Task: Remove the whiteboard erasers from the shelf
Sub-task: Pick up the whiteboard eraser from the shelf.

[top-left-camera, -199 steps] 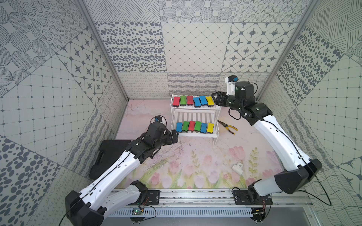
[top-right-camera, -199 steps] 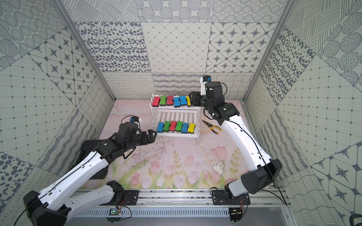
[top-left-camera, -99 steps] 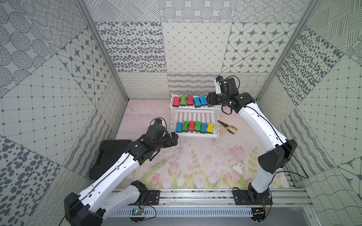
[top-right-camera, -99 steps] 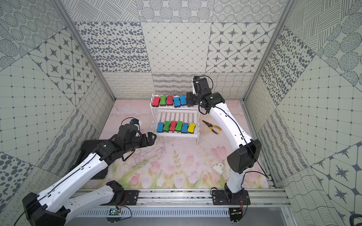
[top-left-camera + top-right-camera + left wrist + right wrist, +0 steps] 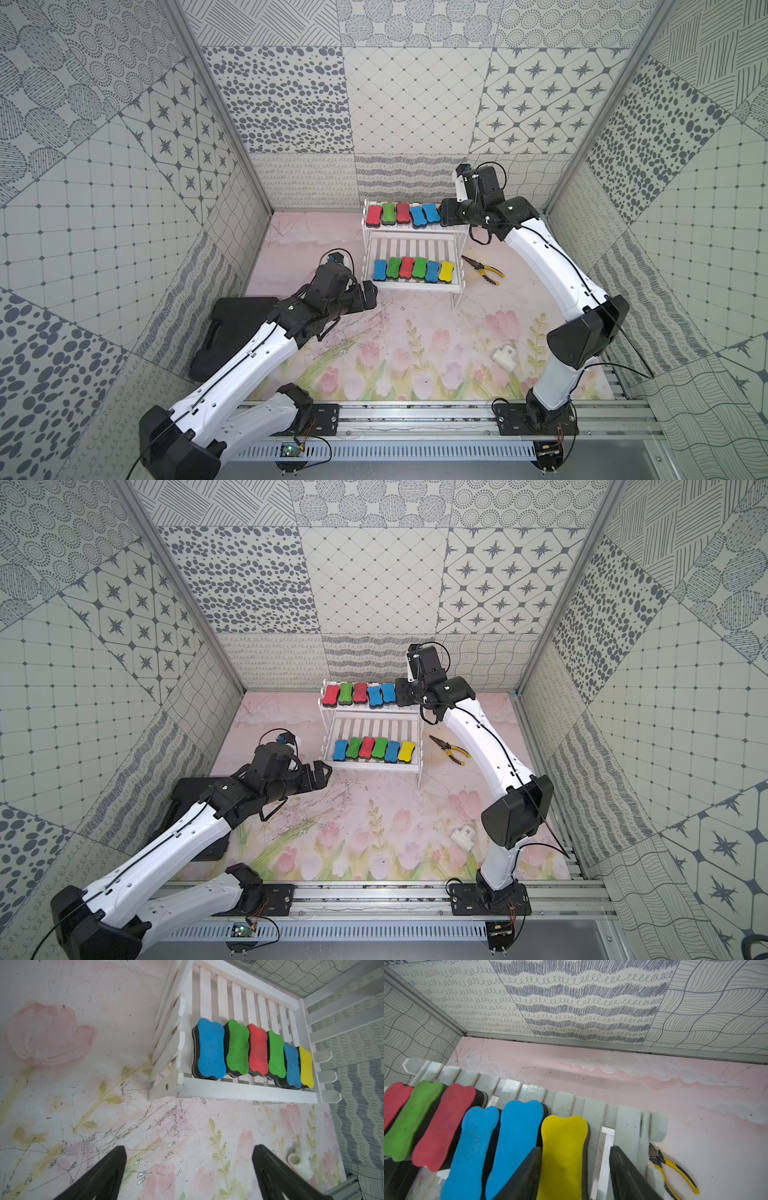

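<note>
The white two-tier shelf (image 5: 411, 245) (image 5: 370, 727) stands at the back of the mat. Its upper tier holds red, green, red and two blue whiteboard erasers (image 5: 400, 214), plus a yellow eraser (image 5: 563, 1142) at the right end. My right gripper (image 5: 575, 1148) (image 5: 446, 212) is open and straddles that yellow eraser; one finger lies against its side, the other stands off over the slats. In both top views the gripper hides the yellow one. Several erasers (image 5: 252, 1053) (image 5: 411, 269) line the lower tier. My left gripper (image 5: 189, 1147) (image 5: 370, 291) hangs open and empty over the mat, before the lower tier's left end.
Yellow-handled pliers (image 5: 484, 269) (image 5: 675, 1169) lie on the mat just right of the shelf. A black case (image 5: 232, 328) sits at the left wall under my left arm. A small white fitting (image 5: 505, 356) (image 5: 301, 1162) lies at the front right.
My right gripper has swung left from beside the shelf and come down over the yellow eraser on the upper tier, covering it from above. The left arm has barely moved.
</note>
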